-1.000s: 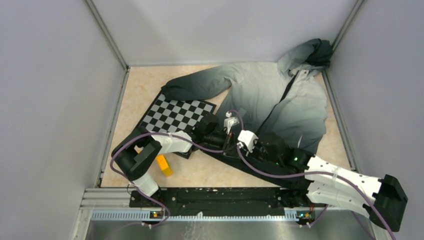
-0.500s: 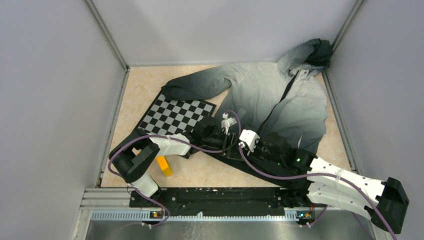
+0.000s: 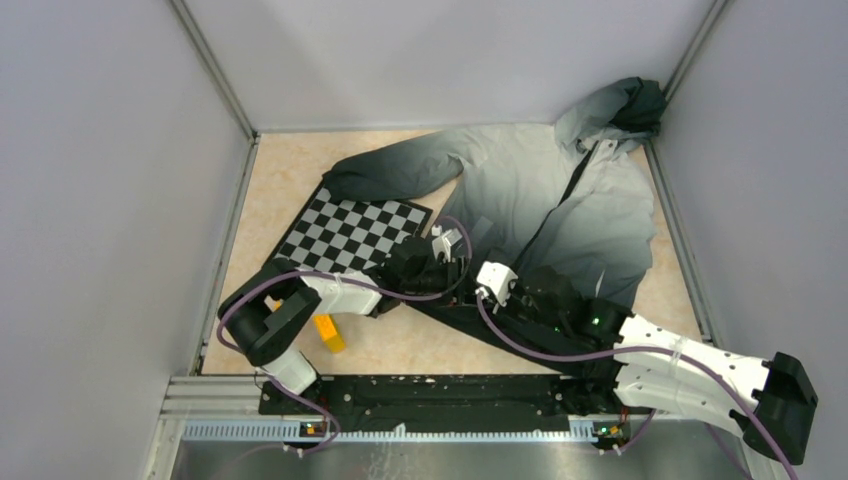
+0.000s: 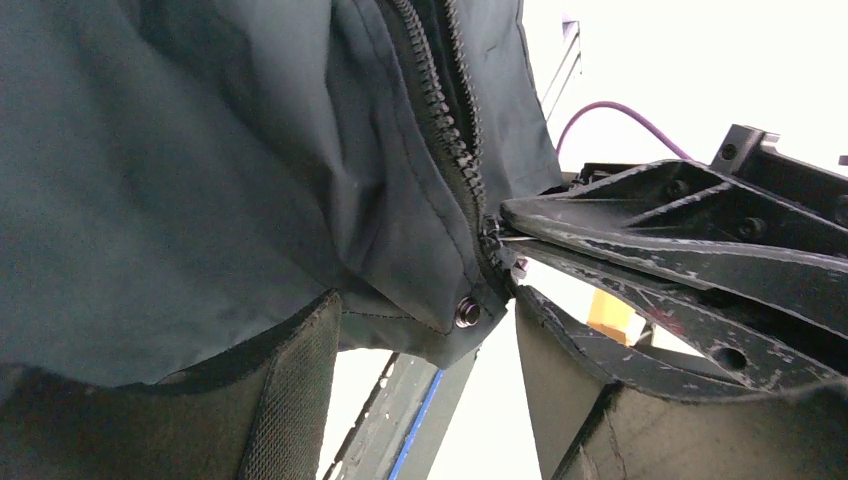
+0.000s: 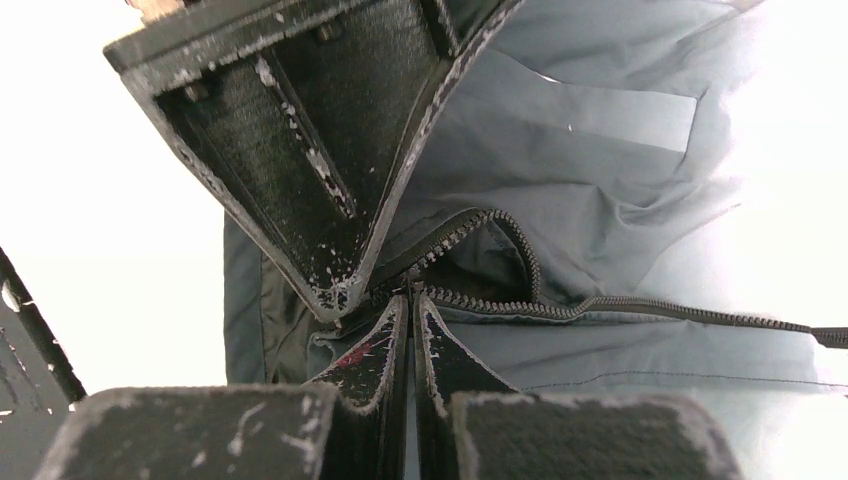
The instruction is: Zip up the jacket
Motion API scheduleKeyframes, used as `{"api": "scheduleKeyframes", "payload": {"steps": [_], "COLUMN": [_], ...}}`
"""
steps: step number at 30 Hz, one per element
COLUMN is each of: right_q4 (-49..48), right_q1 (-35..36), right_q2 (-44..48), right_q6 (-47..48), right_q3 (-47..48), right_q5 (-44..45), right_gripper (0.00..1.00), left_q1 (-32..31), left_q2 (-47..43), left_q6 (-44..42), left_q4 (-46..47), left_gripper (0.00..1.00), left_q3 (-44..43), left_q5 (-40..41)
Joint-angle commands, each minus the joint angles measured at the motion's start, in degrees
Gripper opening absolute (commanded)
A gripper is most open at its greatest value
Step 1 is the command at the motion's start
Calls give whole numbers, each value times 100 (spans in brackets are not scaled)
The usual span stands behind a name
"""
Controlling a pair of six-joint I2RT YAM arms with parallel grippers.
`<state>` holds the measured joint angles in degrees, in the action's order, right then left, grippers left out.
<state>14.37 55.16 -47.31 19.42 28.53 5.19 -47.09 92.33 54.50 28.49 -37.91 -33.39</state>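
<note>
Shows the jacket (image 3: 540, 190) across the far right of the table (image 3: 290, 180), hood in the far corner, hem near centre. Pinches the bottom end of the zipper (image 5: 600, 305) with the right gripper (image 5: 410, 300) pressed together, probably to anchor it. Holds the left gripper (image 4: 425, 335) spread around the hem corner, gripping nothing. Hides the zipper's very start behind that pinch.

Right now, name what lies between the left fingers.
Dark grey fabric jacket: its hem corner and round metal snap, seen in left wrist view, fingers open.
</note>
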Motion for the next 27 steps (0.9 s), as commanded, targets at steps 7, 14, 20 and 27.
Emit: {"api": "scheduleKeyframes", "payload": {"steps": [7, 14, 20, 27], "right_q4": [-402, -303, -56, 185], "right_q1": [225, 314, 320, 313], "right_q2": [12, -69, 44, -103], "right_q6": [82, 157, 355, 153], "right_q3": [-38, 0, 66, 198], "right_q5": [219, 229, 333, 884], "right_gripper": [0, 0, 0, 0], "left_q1": [-136, -142, -143, -176], "left_q2": [258, 381, 307, 130], "left_q6": [245, -19, -646, -1843], "left_q4": [473, 445, 45, -1210], "left_gripper": [63, 37, 4, 0], "left_q3": [-188, -275, -157, -301], "left_q5": [-19, -101, -227, -280]}}
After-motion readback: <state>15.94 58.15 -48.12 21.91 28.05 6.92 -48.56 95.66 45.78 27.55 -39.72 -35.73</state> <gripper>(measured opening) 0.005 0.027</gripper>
